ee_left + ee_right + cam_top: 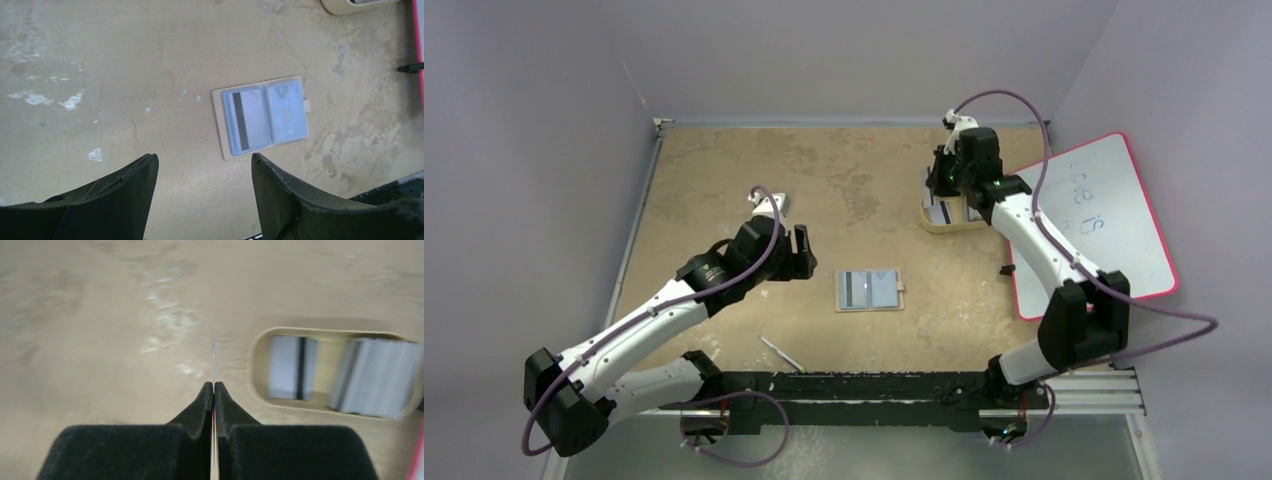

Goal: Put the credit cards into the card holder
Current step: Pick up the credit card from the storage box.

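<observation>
- Right gripper (214, 385) clamped together on a credit card (213, 356), edge-on at centre frame, left of the tray (256, 365).
- Left gripper (204, 158) spread apart, bottom of frame; open card holder (287, 112) just above, mid-frame.

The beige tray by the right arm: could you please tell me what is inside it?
Inside the tray lie a striped card and a blurred pale stack; anything beneath them is covered.
</observation>
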Controlling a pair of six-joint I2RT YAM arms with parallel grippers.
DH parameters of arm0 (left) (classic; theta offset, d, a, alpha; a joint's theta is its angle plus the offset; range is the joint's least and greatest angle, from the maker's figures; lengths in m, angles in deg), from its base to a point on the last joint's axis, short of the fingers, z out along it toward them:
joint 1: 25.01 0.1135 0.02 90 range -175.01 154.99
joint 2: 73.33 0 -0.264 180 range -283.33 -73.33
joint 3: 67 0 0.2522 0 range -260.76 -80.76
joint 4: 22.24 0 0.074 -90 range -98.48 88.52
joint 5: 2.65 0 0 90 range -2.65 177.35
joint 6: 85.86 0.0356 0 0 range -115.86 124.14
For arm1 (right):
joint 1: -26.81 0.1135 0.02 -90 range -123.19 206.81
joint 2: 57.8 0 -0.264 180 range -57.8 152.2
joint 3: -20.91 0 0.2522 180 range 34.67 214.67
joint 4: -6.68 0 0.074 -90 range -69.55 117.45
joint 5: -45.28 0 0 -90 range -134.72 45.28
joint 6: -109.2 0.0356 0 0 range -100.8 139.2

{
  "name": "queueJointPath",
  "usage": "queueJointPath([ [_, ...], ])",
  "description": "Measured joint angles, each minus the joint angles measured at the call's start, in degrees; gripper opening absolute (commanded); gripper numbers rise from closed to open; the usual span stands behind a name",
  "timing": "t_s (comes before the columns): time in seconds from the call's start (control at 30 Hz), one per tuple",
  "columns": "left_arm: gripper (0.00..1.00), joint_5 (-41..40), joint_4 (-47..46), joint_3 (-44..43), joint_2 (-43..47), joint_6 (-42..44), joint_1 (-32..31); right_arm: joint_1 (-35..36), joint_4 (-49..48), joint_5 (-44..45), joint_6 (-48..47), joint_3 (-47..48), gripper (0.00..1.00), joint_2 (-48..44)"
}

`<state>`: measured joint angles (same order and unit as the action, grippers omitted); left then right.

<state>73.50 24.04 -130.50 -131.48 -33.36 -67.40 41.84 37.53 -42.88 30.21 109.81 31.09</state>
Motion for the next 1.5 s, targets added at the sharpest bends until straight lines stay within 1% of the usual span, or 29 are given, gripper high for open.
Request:
queueJointPath([
  [0.13,0.66,3.41,-4.24,1.03,0.22,-3.69,0.0,1.33,-10.03,-14.23,6.25,-10.58,0.0,-8.28],
  [0.23,0.65,5.53,-8.35,1.03,0.63,-6.12,0.0,3.23,-17.84,-21.35,11.45,-16.44,0.0,-11.43],
  [0.37,0.6,9.27,-16.15,1.05,1.46,-10.43,0.0,6.91,-34.97,-31.5,22.82,-26.86,0.0,-15.04],
  [0.5,0.55,12.33,-24.92,1.53,2.1,-14.78,0.0,10.08,-52.92,-38.12,35.1,-36.26,0.0,-16.15],
  [0.67,0.51,13.92,-31.43,1.57,1.53,-18.08,0.0,11.04,-70.16,-41.22,47.04,-43.28,0.02,-16.15],
  [0.77,0.51,14.34,-32.65,1.57,0.48,-18.95,0.0,11.02,-76.28,-41.88,50.86,-45.13,0.02,-16.15],
  [0.93,0.5,15.39,-34.93,2.91,-1.05,-20.37,0.0,11.02,-83.71,-42.07,55.19,-46.64,0.02,-15.98],
  [1.0,0.43,15.98,-35.54,3.78,-1.27,-20.7,0.0,11.02,-87.47,-42.14,57.11,-47.06,0.03,-15.26],
  [1.07,0.29,16.94,-36.28,4.33,-1.66,-21.16,0.0,11.02,-89.96,-42.16,58.45,-47.43,0.04,-14.27],
  [1.13,0.13,17.99,-37.16,4.7,-1.86,-21.68,0.0,11.02,-92.24,-42.23,59.67,-47.54,0.08,-12.7],
  [1.17,0.04,18.47,-37.68,4.81,-1.92,-21.97,0.0,11.02,-93.18,-42.29,60.22,-47.6,0.13,-11.89],
  [1.2,0.0,18.93,-38.34,4.9,-1.95,-22.01,0.0,11.02,-93.83,-42.32,60.57,-47.74,0.17,-11.3],
  [1.33,0.0,20.35,-39.41,5.25,-1.95,-21.97,0.0,10.95,-95.56,-42.32,62.12,-48.61,0.39,-9.57],
  [1.5,0.0,19.93,-37.83,5.16,-2.01,-21.38,0.0,10.95,-92.98,-42.56,60.72,-48.96,0.55,-9.75],
])
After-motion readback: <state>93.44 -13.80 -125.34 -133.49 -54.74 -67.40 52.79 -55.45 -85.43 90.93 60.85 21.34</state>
